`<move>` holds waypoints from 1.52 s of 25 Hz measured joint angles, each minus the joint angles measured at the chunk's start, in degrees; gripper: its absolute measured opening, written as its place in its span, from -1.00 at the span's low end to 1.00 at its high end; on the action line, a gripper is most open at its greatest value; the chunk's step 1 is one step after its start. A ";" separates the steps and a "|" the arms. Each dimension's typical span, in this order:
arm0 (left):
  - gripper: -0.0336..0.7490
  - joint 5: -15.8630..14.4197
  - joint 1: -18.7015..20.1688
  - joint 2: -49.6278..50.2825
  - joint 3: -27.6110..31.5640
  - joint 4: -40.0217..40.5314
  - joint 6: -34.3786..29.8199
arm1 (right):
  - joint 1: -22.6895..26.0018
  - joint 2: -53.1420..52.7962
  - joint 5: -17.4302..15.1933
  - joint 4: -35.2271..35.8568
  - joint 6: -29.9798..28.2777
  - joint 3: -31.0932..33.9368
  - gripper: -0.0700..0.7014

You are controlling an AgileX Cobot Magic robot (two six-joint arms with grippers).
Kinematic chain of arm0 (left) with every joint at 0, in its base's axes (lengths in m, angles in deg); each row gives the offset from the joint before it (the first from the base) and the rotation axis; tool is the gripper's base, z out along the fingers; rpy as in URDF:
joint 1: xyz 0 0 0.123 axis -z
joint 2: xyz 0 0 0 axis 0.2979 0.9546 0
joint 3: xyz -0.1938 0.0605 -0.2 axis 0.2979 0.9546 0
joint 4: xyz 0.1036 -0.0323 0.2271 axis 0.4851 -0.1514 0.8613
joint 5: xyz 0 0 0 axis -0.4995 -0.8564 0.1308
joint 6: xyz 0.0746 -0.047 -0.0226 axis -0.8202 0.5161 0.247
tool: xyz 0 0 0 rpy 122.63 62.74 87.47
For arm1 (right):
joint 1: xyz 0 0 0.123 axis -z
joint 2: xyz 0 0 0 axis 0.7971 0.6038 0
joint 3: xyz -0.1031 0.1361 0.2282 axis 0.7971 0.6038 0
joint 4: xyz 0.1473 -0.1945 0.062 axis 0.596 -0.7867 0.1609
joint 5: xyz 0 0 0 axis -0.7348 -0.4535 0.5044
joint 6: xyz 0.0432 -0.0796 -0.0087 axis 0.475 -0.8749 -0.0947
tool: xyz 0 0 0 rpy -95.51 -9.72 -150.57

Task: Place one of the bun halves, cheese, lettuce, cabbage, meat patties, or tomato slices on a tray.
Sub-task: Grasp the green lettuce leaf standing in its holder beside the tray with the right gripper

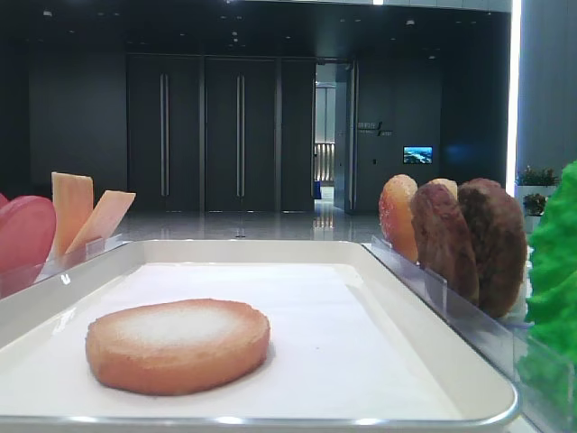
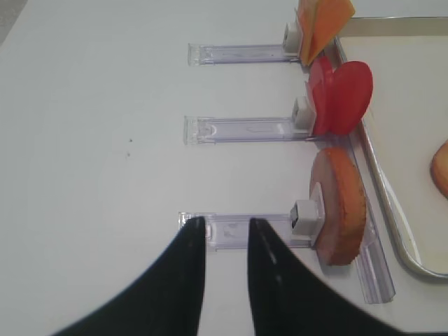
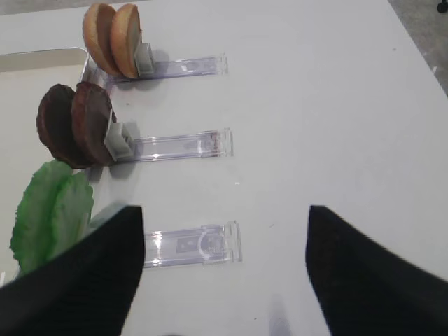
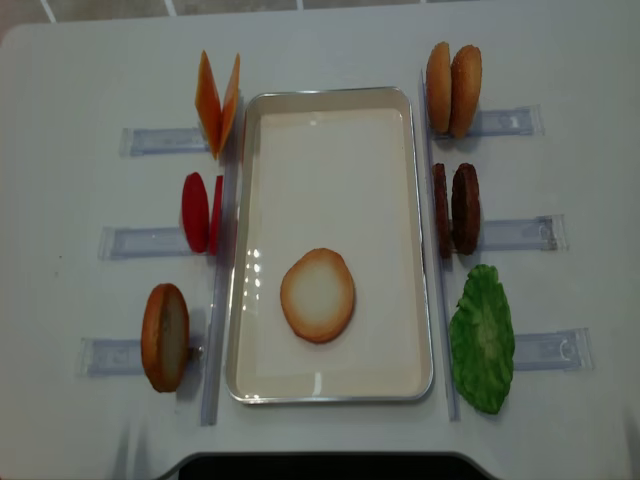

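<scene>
The right gripper (image 3: 224, 269) is wide open and holds nothing; its two dark fingers (image 3: 84, 280) stand far apart at the bottom of the right wrist view. Between them lies a clear holder (image 3: 192, 246) on the table (image 3: 315, 105). Just to the left of the left finger is the lettuce (image 3: 52, 210), standing on edge. Further ahead of the gripper are the two patties (image 3: 77, 124), and beyond them two bun halves (image 3: 112, 40), each pair at the end of its own holder.

The left gripper (image 2: 225, 245) has its fingers (image 2: 183, 280) close together with only a narrow gap, and nothing is between them. The fingertips are over the end of a holder (image 2: 238, 231). To the right of this gripper, at the other end of the same holder, one bun half (image 2: 339, 204) stands on edge. Ahead are the tomato slices (image 2: 343, 96) and, furthest, the cheese (image 2: 322, 19).

The tray (image 4: 330, 392) is between the two rows. One bun half (image 4: 317, 295) lies flat on the lining, pale face up, in the part of the tray nearer to the grippers. It touches no rim.
</scene>
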 joint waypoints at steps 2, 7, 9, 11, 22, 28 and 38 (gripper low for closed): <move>-0.51 0.00 0.00 0.00 0.00 0.00 0.00 | 0.00 0.00 0.00 0.00 0.00 0.00 0.40; -0.51 0.00 0.00 0.00 0.00 0.00 0.00 | 0.00 0.00 0.00 0.00 0.00 0.00 0.40; -0.51 0.00 0.00 0.00 0.00 0.00 0.00 | 0.00 0.00 0.00 0.00 0.00 0.00 0.40; -0.51 0.00 0.00 0.00 0.00 0.00 0.00 | 0.00 0.00 0.00 0.00 0.00 0.00 0.40; -0.51 0.00 0.00 0.00 0.00 0.00 0.00 | 0.00 0.00 0.00 0.00 -0.06 0.00 0.37; -0.51 0.00 0.00 0.00 0.00 0.00 0.00 | 0.00 9.99 -0.72 0.18 -0.06 -0.20 0.36; -0.51 0.00 0.00 0.00 0.00 0.00 0.00 | 0.00 33.86 -4.95 2.81 -0.12 -5.22 0.36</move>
